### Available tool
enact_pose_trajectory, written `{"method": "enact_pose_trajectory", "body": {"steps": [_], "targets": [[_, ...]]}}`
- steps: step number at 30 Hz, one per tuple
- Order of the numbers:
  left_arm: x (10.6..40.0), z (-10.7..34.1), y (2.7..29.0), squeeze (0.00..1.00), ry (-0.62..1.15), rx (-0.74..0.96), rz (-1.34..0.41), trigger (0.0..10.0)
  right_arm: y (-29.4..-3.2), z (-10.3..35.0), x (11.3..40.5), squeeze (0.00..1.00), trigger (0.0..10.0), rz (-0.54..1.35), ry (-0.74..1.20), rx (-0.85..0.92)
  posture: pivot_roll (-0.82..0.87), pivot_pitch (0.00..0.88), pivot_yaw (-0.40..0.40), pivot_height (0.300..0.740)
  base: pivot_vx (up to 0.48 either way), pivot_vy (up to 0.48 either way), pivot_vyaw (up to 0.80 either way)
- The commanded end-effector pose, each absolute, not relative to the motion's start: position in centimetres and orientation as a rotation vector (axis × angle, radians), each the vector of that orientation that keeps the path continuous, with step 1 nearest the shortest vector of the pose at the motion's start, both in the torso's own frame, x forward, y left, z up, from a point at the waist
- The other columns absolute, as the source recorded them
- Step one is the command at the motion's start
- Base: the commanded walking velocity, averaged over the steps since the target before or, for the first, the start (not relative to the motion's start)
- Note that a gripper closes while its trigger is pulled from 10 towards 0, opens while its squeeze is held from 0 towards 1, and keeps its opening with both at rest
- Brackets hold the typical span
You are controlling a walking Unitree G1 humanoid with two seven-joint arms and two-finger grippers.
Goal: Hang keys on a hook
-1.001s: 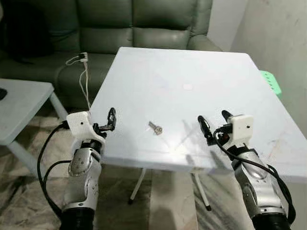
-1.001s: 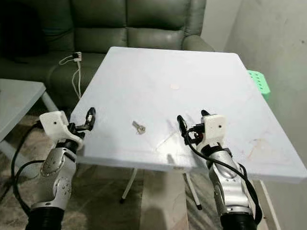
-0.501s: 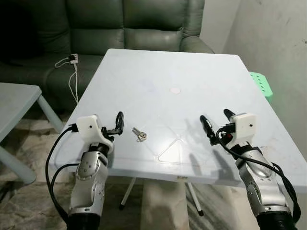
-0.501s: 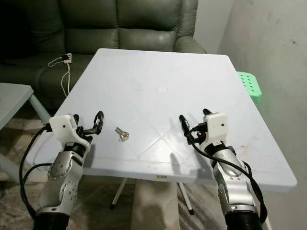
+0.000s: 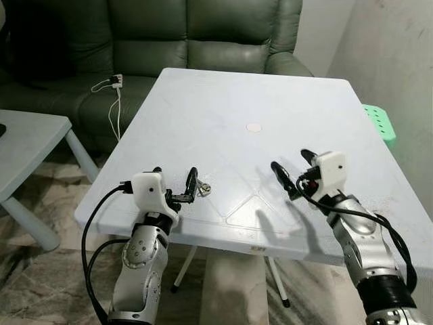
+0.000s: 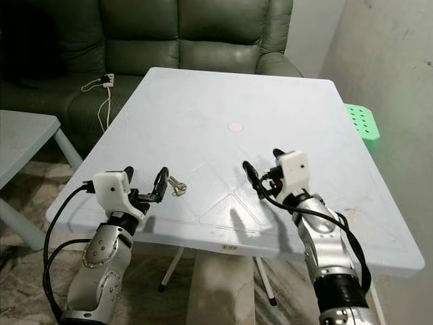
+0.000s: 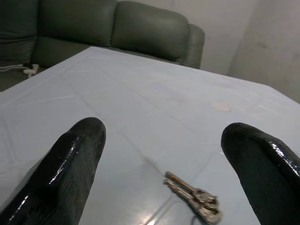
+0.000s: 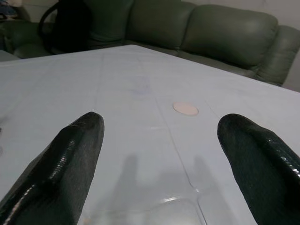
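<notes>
Keys [image 5: 202,190] — flat on white table [image 5: 223,101], near its front left edge, not yet gripped.

Left gripper [image 5: 177,196]: brought slightly inward over the last second to just short of the keys, fingers spread wide, keys framed between them in left wrist view; pickup judged imminent. Right gripper [image 5: 292,170]: over table to the right of the keys, well apart, fingers spread, empty. Hook: none sighted; hanging step still ahead.
</notes>
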State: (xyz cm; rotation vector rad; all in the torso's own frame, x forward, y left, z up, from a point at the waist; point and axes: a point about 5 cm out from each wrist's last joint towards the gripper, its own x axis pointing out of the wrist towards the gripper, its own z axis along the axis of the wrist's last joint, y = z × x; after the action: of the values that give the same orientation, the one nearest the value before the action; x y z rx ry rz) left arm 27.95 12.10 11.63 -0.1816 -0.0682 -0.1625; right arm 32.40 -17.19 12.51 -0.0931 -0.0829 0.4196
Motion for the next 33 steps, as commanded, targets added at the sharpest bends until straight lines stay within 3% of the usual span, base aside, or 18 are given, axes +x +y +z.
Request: {"method": "enact_pose_trajectory", "body": {"steps": [1,19,33], "targets": [[28.04,11.98,12.50,0.00,-0.079,-0.190,-0.142,10.0,-17.07,12.39,32.48,0.00,10.0,0.423,-0.080,-0.105,0.05,0.043,-0.077,0.740,0.000,0.000,0.00],[28.30,11.99,12.60,0.00,-0.062,-0.228,-0.132,10.0,-16.85,11.97,32.31,0.00,10.0,0.407,-0.087,-0.093,0.04,0.054,-0.070,0.740,0.000,0.000,0.00],[28.43,11.99,12.72,0.00,-0.057,-0.242,-0.121,10.0,-16.86,11.88,32.27,0.00,10.0,0.407,-0.086,-0.095,0.04,0.055,-0.074,0.740,0.000,0.444,0.00]]}}
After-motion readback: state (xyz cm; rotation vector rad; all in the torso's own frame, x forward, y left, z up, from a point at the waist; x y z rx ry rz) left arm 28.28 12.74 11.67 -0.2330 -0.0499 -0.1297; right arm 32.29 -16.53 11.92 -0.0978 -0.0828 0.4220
